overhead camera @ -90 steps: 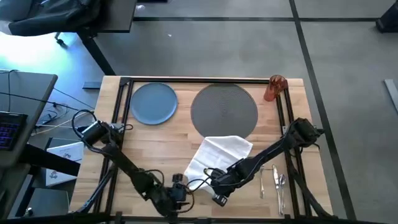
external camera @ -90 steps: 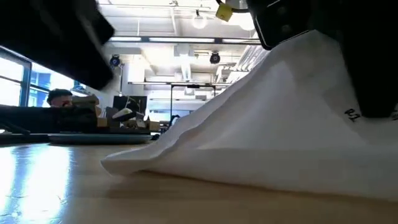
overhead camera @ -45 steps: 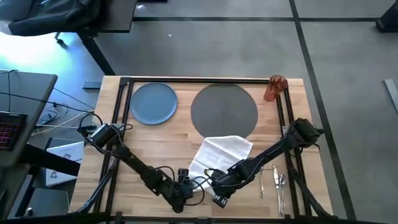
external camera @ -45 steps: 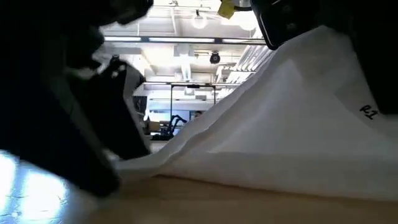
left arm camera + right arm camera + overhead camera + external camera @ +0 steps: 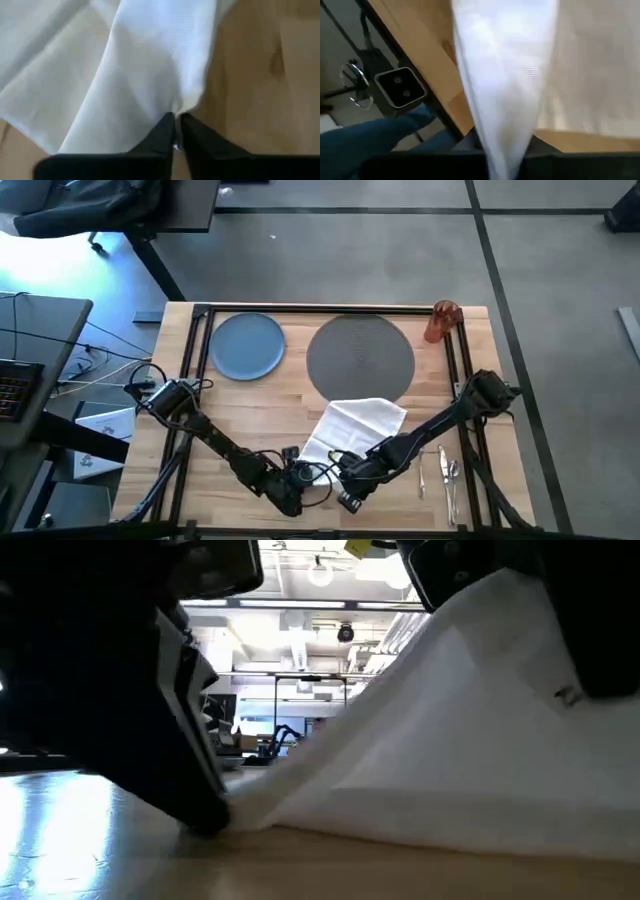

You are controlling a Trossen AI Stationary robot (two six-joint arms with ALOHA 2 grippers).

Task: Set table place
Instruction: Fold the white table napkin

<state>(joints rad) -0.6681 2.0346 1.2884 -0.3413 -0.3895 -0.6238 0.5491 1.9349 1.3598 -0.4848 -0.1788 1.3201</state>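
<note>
The white napkin (image 5: 352, 428) lies on the wooden table (image 5: 250, 420), just in front of the round grey mat (image 5: 360, 358). Its near end is raised like a tent (image 5: 450, 740). My right gripper (image 5: 338, 478) is shut on that raised end. My left gripper (image 5: 303, 477) stands low at the napkin's near left corner (image 5: 245, 812), its fingers shut on the cloth. The blue plate (image 5: 247, 346) sits at the far left, the orange cup (image 5: 441, 321) at the far right. The cutlery (image 5: 440, 470) lies at the right edge. My left gripper pinches the napkin's edge at a low corner (image 5: 176, 111) between its two fingertips (image 5: 162, 131). The fingers slant down from the table's left. That corner lies at table height (image 5: 240, 815), and the cloth rises slack away from it. My right gripper holds the napkin's near end up off the table (image 5: 520, 600). The cloth hangs below it in a folded strip (image 5: 505, 100). The fingers and the place of contact are hidden by the cloth and the gripper's body.
Black rails (image 5: 192, 380) run along the table's left, right and far sides. Bare wood (image 5: 250, 420) lies between the plate and my left arm. A desk with a keyboard (image 5: 15, 385) stands beyond the table's left edge.
My left gripper has moved toward the table's right edge and a little toward the far edge, coming down to the napkin's low near corner. My right gripper has stayed, holding the napkin's near end raised.
</note>
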